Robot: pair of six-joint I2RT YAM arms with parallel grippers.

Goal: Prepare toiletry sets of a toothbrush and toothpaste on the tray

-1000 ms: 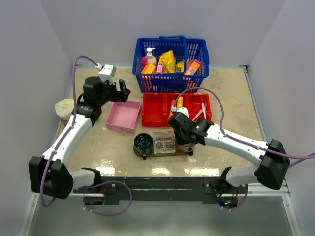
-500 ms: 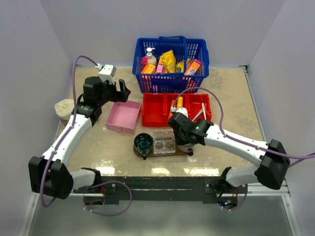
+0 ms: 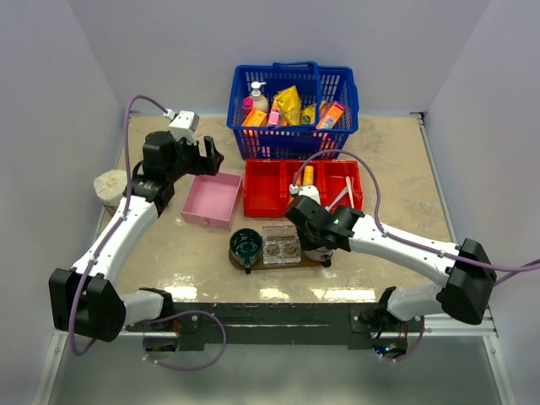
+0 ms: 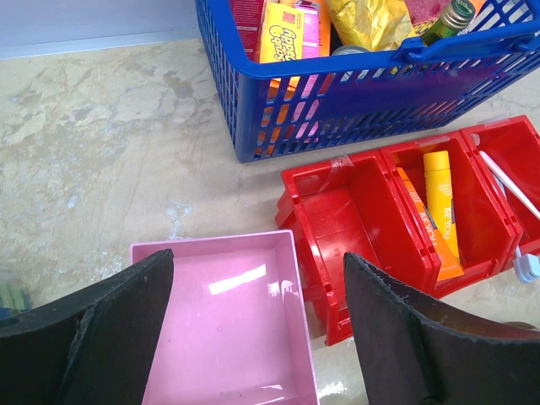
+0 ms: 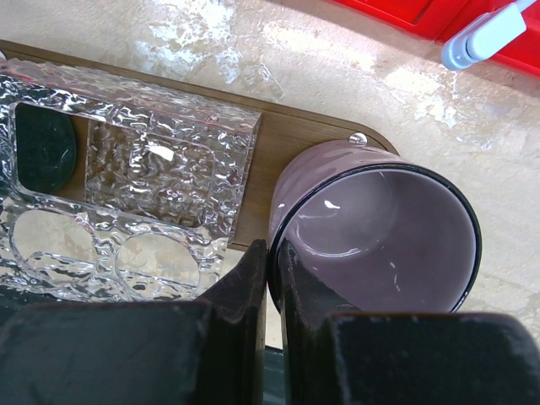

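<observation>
Both toothpaste tubes in the middle compartment of the red bin, side by side, yellow one right of orange one; well apart from the tray, on the far side of the right pincer, toward the blue basket. Two toothbrushes aslant in the bin's right-hand compartment, one pale blue end poking over the near wall; near the right pincer, not touching it. Tray on the table in front of the bin, carrying a dark green dish at its left end, a clear glass holder in the middle and a mauve cup upright at its right end, just beside the holder. Right pincer: nearly pressed together, pinching the cup's wall at the rim, wall between the two fingers. Left pincer: spread wide, holding nothing, touching nothing, hovering over the pink box, just left of the red bin.
</observation>
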